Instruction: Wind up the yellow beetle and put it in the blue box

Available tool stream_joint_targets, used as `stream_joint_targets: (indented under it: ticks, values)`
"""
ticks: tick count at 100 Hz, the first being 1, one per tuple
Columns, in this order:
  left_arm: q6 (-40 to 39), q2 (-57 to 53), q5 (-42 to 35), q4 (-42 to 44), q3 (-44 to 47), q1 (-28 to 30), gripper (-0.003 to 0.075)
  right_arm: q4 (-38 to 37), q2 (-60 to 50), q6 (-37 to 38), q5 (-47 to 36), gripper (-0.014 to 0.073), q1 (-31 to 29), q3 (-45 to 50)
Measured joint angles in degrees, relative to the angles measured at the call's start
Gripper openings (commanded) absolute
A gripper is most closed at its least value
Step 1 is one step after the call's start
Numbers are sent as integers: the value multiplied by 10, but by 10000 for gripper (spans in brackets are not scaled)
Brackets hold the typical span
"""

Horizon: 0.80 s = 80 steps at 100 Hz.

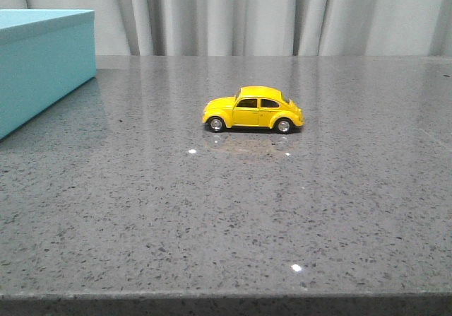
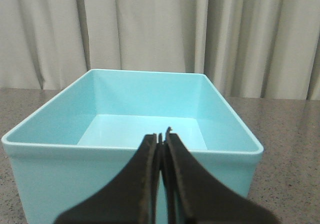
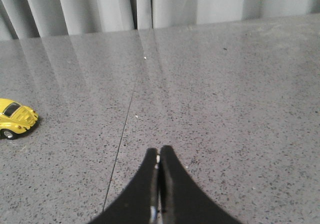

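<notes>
Right hand (image 3: 159,156) pinched closed, holding nothing, hovering over bare speckled grey stone desk (image 1: 212,217). Left hand (image 2: 161,139) equally closed and empty, poised just before the near wall of the large open turquoise-blue rectangular box (image 2: 125,171) at the desk's far left edge. The small glossy yellow toy beetle car (image 1: 253,109) sits on its wheels mid-desk, well apart from both. The danger: it rolls freely, so closed fingers could nudge it away before gripping.
</notes>
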Motion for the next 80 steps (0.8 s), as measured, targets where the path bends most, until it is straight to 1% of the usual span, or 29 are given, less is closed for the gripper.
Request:
stream_joint_targets:
  ticks: [8,15,23,34,41,46,63,80]
  values:
    - [0,26,5,0,-22,0,-4,0,31,0,12,120,0,-31]
    - [0,53,8,0,-42,0,52,0,58,0,15,182,0,-54]
    - [0,87,9,0,-64,0,167,0,93,0,16,219,0,-78]
    - [0,127,9,0,-90,0,341,0,137,0,19,226,0,-109]
    - [0,152,9,0,-105,0,407,0,168,0,21,226,0,-127]
    - [0,168,9,0,-116,0,422,0,191,0,21,226,0,-139]
    - [0,214,9,0,-142,0,421,0,269,0,33,223,0,-175]
    - [0,226,9,0,-145,0,421,0,308,0,33,224,0,-180]
